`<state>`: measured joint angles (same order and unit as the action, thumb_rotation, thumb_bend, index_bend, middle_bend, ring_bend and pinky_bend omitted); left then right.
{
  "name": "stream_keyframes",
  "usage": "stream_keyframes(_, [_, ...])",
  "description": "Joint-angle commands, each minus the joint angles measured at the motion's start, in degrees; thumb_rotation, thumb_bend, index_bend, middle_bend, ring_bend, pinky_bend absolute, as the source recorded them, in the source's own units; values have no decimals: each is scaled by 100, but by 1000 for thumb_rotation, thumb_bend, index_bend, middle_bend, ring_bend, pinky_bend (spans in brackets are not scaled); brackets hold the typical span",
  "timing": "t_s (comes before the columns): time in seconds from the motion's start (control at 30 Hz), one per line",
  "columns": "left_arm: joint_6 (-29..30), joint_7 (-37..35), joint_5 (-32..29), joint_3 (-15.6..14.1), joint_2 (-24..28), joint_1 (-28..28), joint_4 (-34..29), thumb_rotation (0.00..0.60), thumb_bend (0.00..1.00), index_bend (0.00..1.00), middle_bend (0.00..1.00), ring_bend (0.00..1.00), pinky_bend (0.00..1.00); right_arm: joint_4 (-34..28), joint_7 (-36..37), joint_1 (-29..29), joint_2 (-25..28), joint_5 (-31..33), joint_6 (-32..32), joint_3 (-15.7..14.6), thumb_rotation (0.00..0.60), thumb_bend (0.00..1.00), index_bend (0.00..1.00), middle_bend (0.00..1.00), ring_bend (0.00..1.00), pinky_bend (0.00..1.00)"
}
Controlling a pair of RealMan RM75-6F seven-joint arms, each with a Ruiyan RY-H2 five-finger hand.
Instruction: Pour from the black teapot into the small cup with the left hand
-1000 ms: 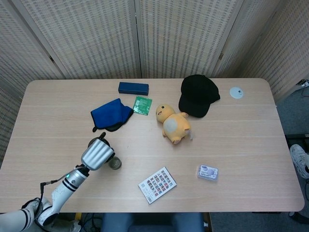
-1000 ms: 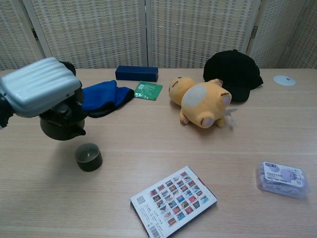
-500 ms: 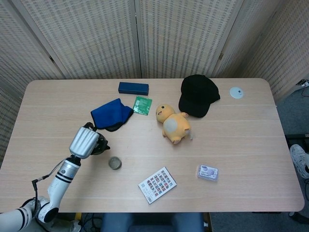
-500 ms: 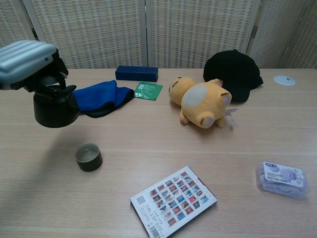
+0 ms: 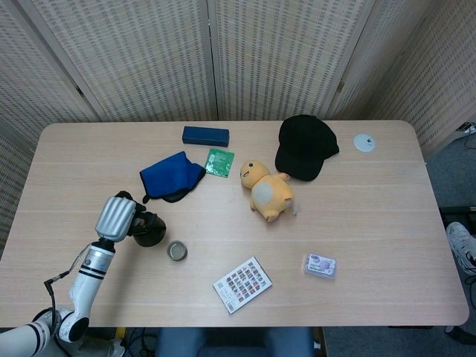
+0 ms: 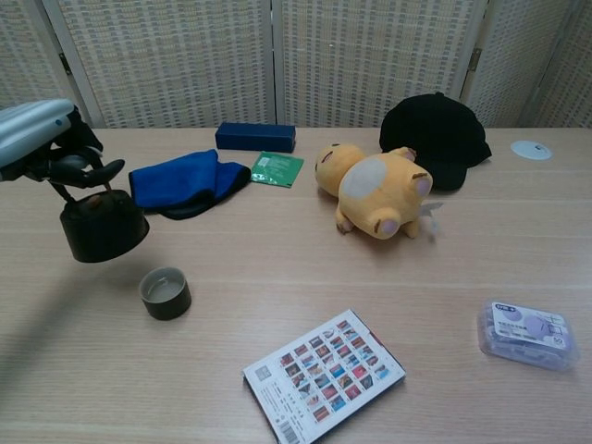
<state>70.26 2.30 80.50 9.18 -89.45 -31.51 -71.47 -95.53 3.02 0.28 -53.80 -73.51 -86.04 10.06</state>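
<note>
Left robot hand (image 6: 42, 139): closed on the top handle of the black teapot (image 6: 102, 227), which hangs under it, above the desk (image 6: 277, 268).
Small cup (image 6: 166, 293): on the desk, below and to the right of the robot hand, apart from the teapot.
Right robot hand: not visible in either view.
Handling: the teapot looks stiff and rather heavy, probably smooth; it may swing on the handle, so a firm hold at the handle's middle seems best.
Cup: light, easily knocked.
</note>
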Motion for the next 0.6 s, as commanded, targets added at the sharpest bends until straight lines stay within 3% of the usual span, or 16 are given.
stream_keyframes(0.03, [-77,-200,-116,38,-64,28,126,310,402,1000,1000,877,382,0,-4,1,-4,0,2,-1,600,307,228,268,169,45])
stream_keyframes(0.13, [-111,-285,-166,55,-90,34,224,252,401,1000,1000,877,382,-1,-14,9,-8,7,19,-3,600,306,228,268,170,45])
stream_keyframes(0.37, [-152,-367,-235,73,-180,40,435,217,349,1000,1000,876,382,-9,-42,37,-13,10,49,4,600,307,228,268,169,45])
stream_keyframes(0.6, [-193,-226,-236,28,-257,30,668,125,235,988,993,863,382,6,-54,66,-27,26,105,1,600,306,228,268,169,45])
